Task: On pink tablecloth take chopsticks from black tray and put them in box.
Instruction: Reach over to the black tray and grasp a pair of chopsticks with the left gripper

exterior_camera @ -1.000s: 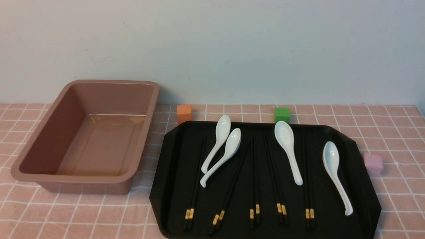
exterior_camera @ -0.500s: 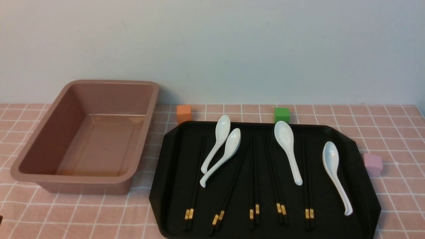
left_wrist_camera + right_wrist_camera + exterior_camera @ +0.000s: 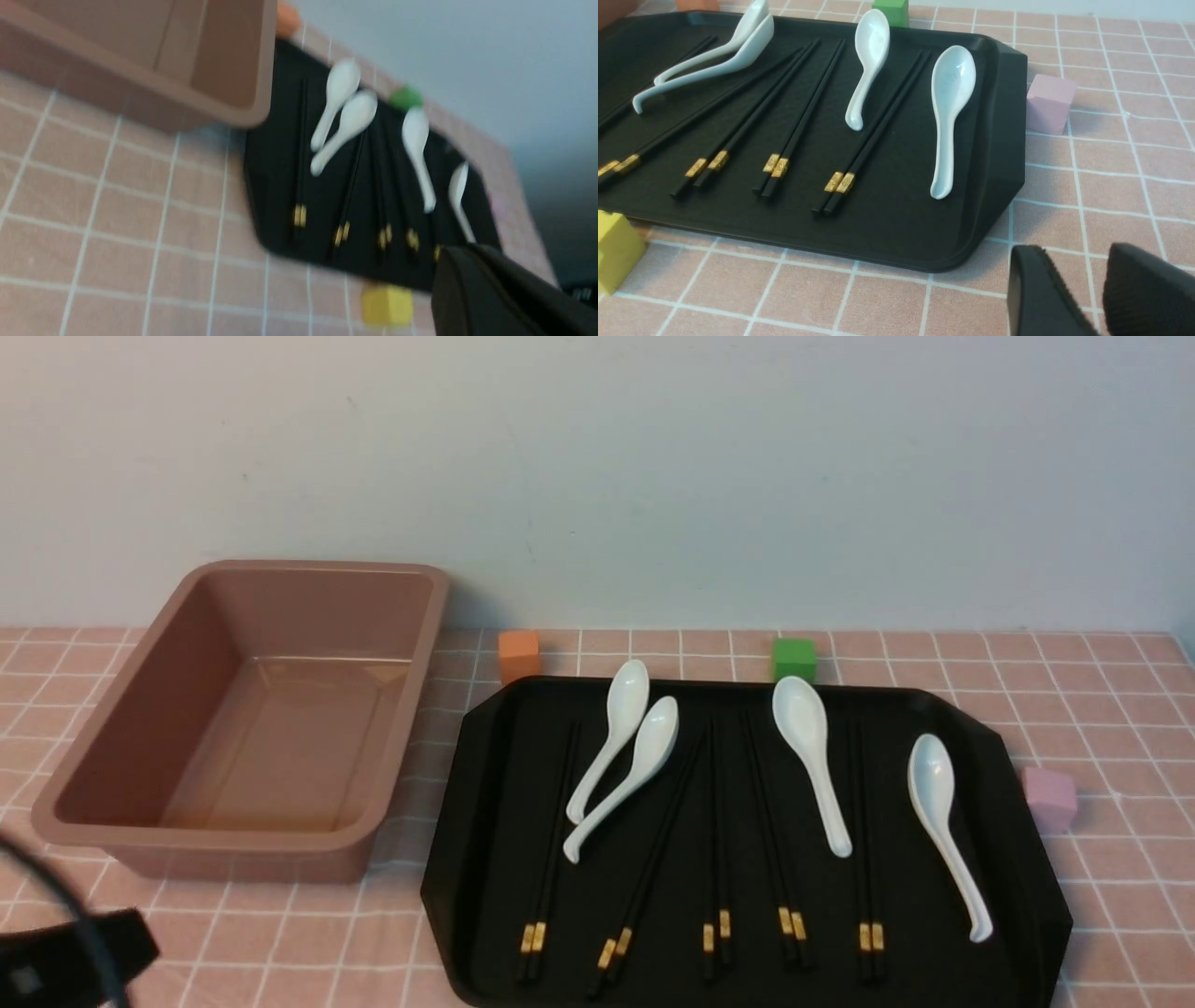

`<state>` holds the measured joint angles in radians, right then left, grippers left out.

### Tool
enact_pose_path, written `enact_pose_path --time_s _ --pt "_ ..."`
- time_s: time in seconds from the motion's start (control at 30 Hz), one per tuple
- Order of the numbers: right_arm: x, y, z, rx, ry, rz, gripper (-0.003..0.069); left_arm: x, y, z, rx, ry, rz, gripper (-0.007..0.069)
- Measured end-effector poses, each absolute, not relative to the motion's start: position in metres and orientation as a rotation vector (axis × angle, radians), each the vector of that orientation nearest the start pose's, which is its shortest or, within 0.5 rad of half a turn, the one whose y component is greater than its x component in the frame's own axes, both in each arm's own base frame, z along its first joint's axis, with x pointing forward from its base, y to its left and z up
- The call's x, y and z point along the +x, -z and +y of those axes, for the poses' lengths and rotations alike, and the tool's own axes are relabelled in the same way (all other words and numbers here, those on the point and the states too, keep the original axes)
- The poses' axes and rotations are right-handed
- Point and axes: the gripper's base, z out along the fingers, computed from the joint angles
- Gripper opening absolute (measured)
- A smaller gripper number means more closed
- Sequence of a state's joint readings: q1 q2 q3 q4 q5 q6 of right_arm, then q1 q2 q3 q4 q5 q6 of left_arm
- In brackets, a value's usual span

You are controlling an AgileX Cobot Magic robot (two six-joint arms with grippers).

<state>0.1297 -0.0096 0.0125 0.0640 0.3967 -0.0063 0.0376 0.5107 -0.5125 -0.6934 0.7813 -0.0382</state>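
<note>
**Five pairs of chopsticks wait in the tray**

We see the chopsticks (image 3: pixel 714 859) lying flat in the tray (image 3: pixel 485 803), which sits toward the desk's near right on the cloth (image 3: pixel 280 933). Their gold-banded thick ends point at the near edge. The box (image 3: pixel 215 837) stands empty toward the left edge. Our right gripper (image 3: pixel 1078 254) hovers off the tray's near right corner, fingers apart and grasping nothing. Our left gripper (image 3: pixel 486 289) is only a dark blur by the near left corner, but it is shut.

We judge the sticks light, stiff and slick, and they lie low against the tray floor. We would pinch across a pair just behind the gold bands. The spoons (image 3: pixel 810 747) look breakable, and some lie over or close beside the sticks, so the middle pair, which lies clear of them, seems the safest start.
</note>
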Motion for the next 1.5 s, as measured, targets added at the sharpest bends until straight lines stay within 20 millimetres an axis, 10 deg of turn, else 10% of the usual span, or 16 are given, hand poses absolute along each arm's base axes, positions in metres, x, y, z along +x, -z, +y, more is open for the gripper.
enact_pose_path --time_s 0.4,0.73,1.03,1.5 --pt "0.051 -0.174 0.009 -0.090 -0.148 1.883 0.0240 0.208 -0.285 -0.119 0.185 0.598 2.700 -0.0013" --pt "0.051 -0.174 0.009 -0.090 -0.148 1.883 0.0240 0.242 -0.247 -0.218 0.367 0.422 2.836 -0.0013" --pt "0.051 -0.174 0.009 -0.090 -0.148 1.883 0.0240 0.286 -0.210 -0.219 0.277 0.312 2.906 0.0010" --pt "0.051 -0.174 0.009 -0.090 -0.148 1.883 0.0240 0.310 -0.160 -0.222 0.215 0.239 2.955 0.0328"
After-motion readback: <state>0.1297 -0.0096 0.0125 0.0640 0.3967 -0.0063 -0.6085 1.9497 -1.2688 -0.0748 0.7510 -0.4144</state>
